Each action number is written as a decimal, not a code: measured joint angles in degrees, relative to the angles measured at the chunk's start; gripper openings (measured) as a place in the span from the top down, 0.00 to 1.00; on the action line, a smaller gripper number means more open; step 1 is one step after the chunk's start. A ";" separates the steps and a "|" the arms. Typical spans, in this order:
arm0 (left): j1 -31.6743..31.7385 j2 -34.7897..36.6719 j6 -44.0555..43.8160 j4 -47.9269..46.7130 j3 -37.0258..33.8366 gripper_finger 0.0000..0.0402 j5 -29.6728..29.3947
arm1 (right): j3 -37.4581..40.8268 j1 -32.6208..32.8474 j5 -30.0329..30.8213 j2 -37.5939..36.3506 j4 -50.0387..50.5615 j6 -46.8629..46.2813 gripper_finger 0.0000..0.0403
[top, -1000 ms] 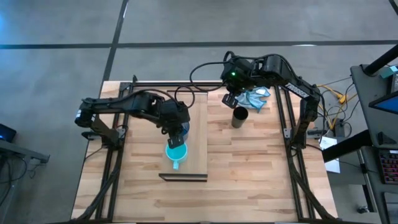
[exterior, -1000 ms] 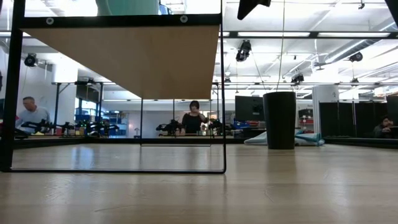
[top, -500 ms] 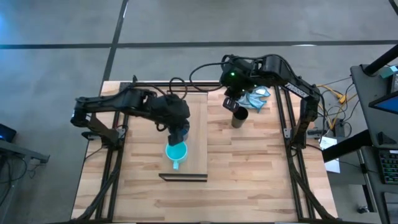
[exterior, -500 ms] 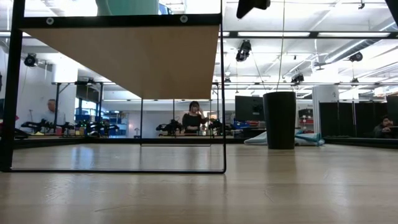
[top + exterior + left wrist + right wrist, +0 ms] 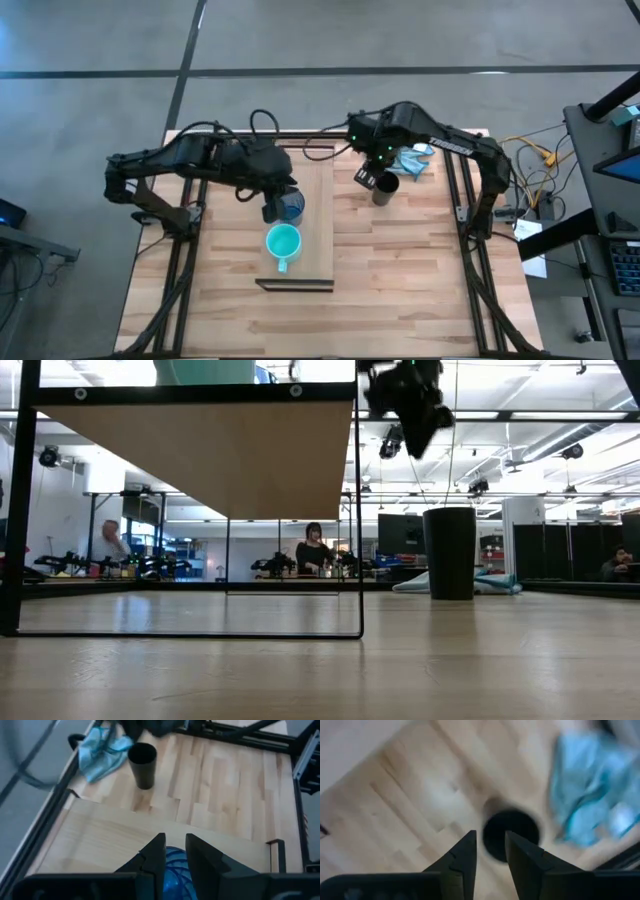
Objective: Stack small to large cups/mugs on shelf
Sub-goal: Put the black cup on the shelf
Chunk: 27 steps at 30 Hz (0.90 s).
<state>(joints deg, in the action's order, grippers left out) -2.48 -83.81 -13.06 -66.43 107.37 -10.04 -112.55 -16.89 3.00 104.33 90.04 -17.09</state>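
Left hand (image 5: pixel 281 207) is over the shelf (image 5: pixel 312 175), above the translucent dark blue cup (image 5: pixel 291 206), not holding it; in the left wrist view its two fingers (image 5: pixel 156 855) have only a narrow gap between them, w/ the cup showing past them. Blue cup sits just to the far side of the turquoise mug (image 5: pixel 283 243), which stands on the shelf w/ its handle pointing toward the near edge; the blue cup is resting on the board. Right hand (image 5: pixel 366 178) is to the right of the shelf, just beside and above the black cylindrical cup (image 5: pixel 385 188), not holding anything; in the right wrist view its fingers (image 5: pixel 464 855) are a little apart w/ the black cup's (image 5: pixel 510 834) open mouth showing past them. In the low view the right hand (image 5: pixel 408 398) hangs high, up and left of the black cup (image 5: pixel 450 552), which stands upright on the counter (image 5: pixel 400 270). Light blue cloth (image 5: pixel 411 158) lies crumpled just beyond the black cup, toward the far right of the counter. Low view also shows the shelf board (image 5: pixel 205 455) raised on a dark frame, and people (image 5: pixel 312 550) far off in the room behind.
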 joint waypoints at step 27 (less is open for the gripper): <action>0.00 4.24 -0.02 0.02 0.00 0.85 -1.40 | 18.17 -0.38 -0.38 0.00 -6.62 -12.51 0.80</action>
<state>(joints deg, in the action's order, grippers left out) -2.48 -79.57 -13.08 -66.41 107.37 -11.45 -94.38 -17.28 2.61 104.33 83.42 -29.61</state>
